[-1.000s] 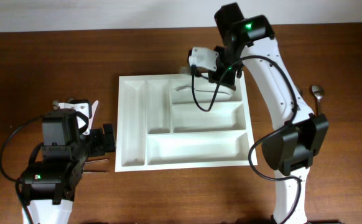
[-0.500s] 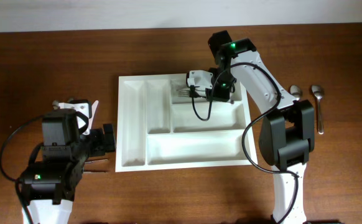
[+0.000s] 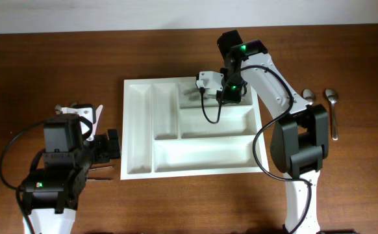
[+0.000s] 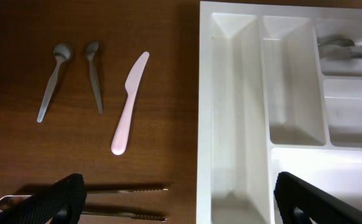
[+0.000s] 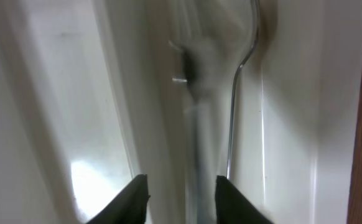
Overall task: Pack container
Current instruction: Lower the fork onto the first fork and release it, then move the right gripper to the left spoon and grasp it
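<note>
The container (image 3: 137, 130), a large white cutlery tray, lies mid-table and also shows in the left wrist view (image 4: 243, 124). My right gripper (image 3: 219, 95) is low over its far wide compartment. In the right wrist view its fingers (image 5: 182, 182) stand apart around a blurred metal utensil (image 5: 196, 124), without pinching it. A second metal utensil (image 5: 234, 106) lies beside it in that compartment. My left gripper (image 3: 113, 144) is open and empty beside the tray's left edge, its fingers (image 4: 181, 205) high above the table.
Left of the tray lie a pink knife (image 4: 129, 102), two small spoons (image 4: 50, 87) (image 4: 94, 74) and two thin utensils with patterned handles. Two spoons (image 3: 309, 96) (image 3: 332, 99) lie right of the tray, by the right arm's elbow.
My right gripper came from the tray's far rim down into the far wide compartment with a metal utensil, and its fingers now stand apart. The left arm has not moved.
</note>
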Tool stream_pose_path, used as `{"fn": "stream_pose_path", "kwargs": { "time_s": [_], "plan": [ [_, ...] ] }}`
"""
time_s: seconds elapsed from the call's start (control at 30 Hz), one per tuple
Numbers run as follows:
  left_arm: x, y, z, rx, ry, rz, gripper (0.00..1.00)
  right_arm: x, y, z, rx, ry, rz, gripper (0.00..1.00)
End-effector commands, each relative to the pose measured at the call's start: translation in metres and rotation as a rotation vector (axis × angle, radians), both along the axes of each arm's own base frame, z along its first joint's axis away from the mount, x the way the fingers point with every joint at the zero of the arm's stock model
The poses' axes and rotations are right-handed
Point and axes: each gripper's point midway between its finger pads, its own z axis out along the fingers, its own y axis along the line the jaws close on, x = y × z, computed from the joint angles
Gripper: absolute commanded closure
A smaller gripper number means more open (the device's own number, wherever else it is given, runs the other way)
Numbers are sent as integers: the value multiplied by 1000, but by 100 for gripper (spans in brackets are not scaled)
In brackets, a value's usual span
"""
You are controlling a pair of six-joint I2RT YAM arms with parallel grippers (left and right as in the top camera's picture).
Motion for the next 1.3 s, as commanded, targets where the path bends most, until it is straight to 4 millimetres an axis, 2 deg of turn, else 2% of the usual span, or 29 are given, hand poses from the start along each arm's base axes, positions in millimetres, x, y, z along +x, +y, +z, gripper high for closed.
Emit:
{"fn": "stream_pose_path", "kwargs": {
  "time_s": [0.0, 0.03, 0.1, 0.17, 0.2, 0.23, 0.33, 0.4, 0.43, 0.47, 0.53, 0.6, 0.63, 0.77, 0.87, 0.97, 1.0, 1.1, 1.27],
  "plan": [
    [2, -3, 8, -15, -21, -5, 1, 5, -5, 21, 22, -32, -82, 61],
    [2, -3, 8, -15, -21, -5, 1, 7, -8, 29, 29, -42, -118, 61],
    [2, -3, 8, -14, -21, -5, 1, 13, -24, 58, 57, -86, -259, 62],
    [2, -3, 8, -14, -21, -5, 1, 20, -58, 102, 114, -151, -493, 61],
    [2, -3, 8, -14, -21, -5, 1, 21, -75, 121, 138, -182, -582, 55],
    [2, -3, 8, -14, -21, -5, 1, 22, -101, 144, 169, -224, -685, 50],
    [2, -3, 8, -14, -22, -5, 1, 24, -181, 206, 270, -384, -990, 45],
    [2, -3, 8, -14, -22, -5, 1, 16, -226, 226, 309, -433, -1161, 44],
    [2, -3, 9, -15, -22, -6, 1, 7, -260, 231, 318, -448, -1274, 45],
    [2, -3, 9, -15, -23, -5, 1, 4, -273, 231, 319, -449, -1317, 45],
    [3, -3, 9, -15, -24, -5, 1, -4, -301, 219, 300, -420, -1403, 45],
    [3, -3, 9, -15, -26, -5, 1, -9, -317, 186, 267, -345, -1452, 46],
    [3, -4, 9, -15, -26, -6, 1, -10, -317, 176, 258, -323, -1456, 46],
    [3, -4, 9, -15, -26, -6, 1, -8, -314, 110, 205, -188, -1466, 46],
    [3, -3, 9, -15, -26, -5, 1, -8, -314, 73, 174, -106, -1474, 46],
    [3, -3, 9, -15, -26, -5, 1, -6, -315, 51, 154, -61, -1465, 42],
    [3, -3, 9, -15, -26, -5, 1, -6, -315, 42, 143, -42, -1450, 34],
    [3, -4, 9, -15, -26, -6, 1, -7, -315, 23, 116, -3, -1428, 23],
    [3, -3, 9, -15, -26, -5, 1, -10, -312, -6, 87, 67, -1426, 22]
  ]
}}
